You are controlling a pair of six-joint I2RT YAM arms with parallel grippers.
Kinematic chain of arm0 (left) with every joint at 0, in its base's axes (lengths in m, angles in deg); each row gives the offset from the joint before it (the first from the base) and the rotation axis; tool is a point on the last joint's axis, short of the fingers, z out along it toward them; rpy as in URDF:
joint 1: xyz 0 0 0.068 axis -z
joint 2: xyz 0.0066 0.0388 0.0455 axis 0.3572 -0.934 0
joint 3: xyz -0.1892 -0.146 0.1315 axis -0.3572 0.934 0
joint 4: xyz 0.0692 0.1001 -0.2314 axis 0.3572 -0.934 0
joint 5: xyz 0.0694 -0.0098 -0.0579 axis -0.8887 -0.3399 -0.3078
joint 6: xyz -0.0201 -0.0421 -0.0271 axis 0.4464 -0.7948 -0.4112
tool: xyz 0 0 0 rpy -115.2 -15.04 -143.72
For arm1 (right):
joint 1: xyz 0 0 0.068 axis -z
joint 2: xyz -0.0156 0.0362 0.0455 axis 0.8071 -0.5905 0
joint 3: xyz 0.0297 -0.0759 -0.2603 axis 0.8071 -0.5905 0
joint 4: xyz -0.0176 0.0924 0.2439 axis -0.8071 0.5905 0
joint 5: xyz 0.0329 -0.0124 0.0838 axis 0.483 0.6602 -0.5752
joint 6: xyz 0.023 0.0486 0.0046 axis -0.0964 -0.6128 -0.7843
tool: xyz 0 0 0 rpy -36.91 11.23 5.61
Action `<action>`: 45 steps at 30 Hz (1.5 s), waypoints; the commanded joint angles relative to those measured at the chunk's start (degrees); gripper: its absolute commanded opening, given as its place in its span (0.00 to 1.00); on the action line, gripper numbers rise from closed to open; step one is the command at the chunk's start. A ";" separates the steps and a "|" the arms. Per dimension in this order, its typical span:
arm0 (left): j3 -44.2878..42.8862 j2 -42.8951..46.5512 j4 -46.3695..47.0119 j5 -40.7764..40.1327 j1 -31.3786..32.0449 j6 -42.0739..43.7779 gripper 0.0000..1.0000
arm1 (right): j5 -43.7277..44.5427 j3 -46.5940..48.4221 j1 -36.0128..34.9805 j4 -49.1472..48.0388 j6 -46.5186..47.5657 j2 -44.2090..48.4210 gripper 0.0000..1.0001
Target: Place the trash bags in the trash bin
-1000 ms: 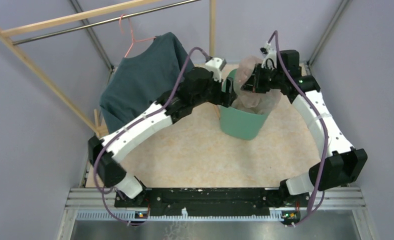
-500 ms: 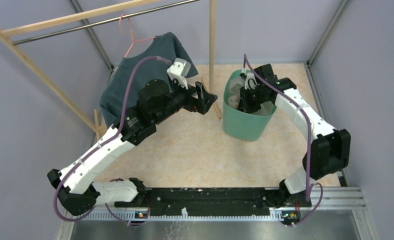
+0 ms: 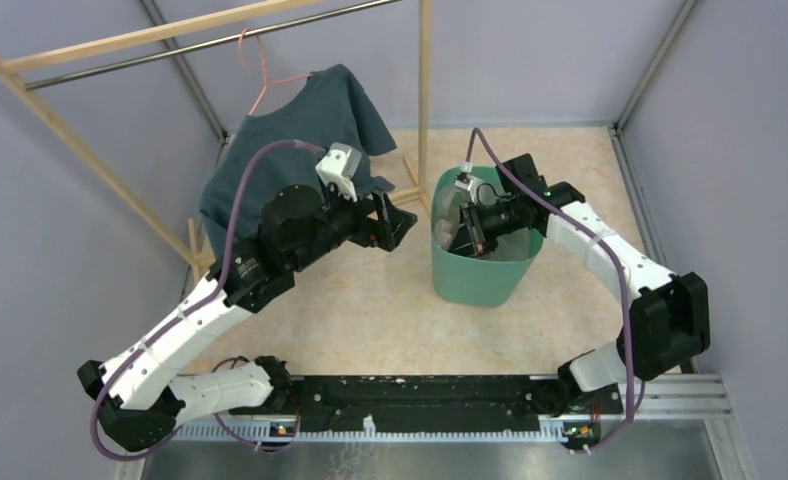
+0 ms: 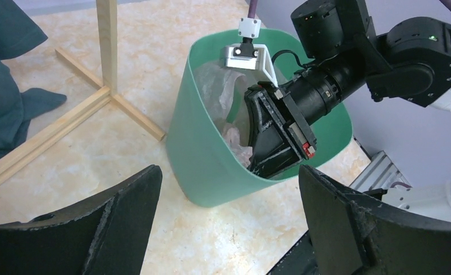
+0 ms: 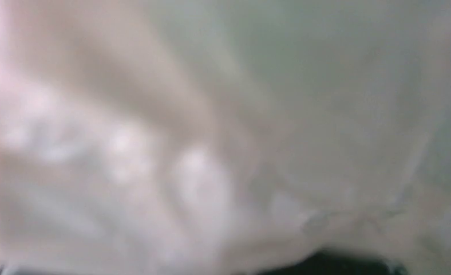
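Nearly done: trash bag (image 4: 220, 86) inside trash bin (image 4: 203, 166); right end effector (image 4: 259, 159) closed within it, left end effector (image 3: 398, 222) open, empty.

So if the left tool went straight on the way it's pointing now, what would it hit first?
Most likely the outer side wall of the mint-green trash bin. In the left wrist view it sits dead ahead, framed between the open left tool's fingers. Depth is hard to judge.

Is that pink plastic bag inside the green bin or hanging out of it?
Inside: the left wrist view shows the trash bag crumpled below the rim of the trash bin, with the right gripper reaching in.
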 commanded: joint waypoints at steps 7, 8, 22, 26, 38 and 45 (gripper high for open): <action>-1.85 1.91 2.99 9.13 -0.02 -3.50 0.96 | 27.07 16.50 -2.07 9.44 -3.25 8.52 0.00; -2.55 0.84 4.02 11.77 -0.02 -3.91 0.96 | 28.92 17.53 -2.04 10.14 -3.27 9.74 0.00; -9.27 -13.02 16.31 19.86 0.01 -17.97 0.92 | 23.59 9.48 -2.05 -5.34 -7.87 23.14 0.06; -9.95 -15.95 20.50 22.31 0.09 -22.65 0.84 | 22.17 7.74 -2.07 -7.80 -8.19 23.74 0.06; -14.49 -22.87 18.92 20.62 0.35 -22.09 0.58 | 20.96 4.88 -2.08 -10.83 -8.47 25.68 0.07; -13.61 -21.49 16.36 17.69 -0.70 -19.48 0.00 | 24.08 5.05 -2.07 -8.18 -7.24 27.88 0.31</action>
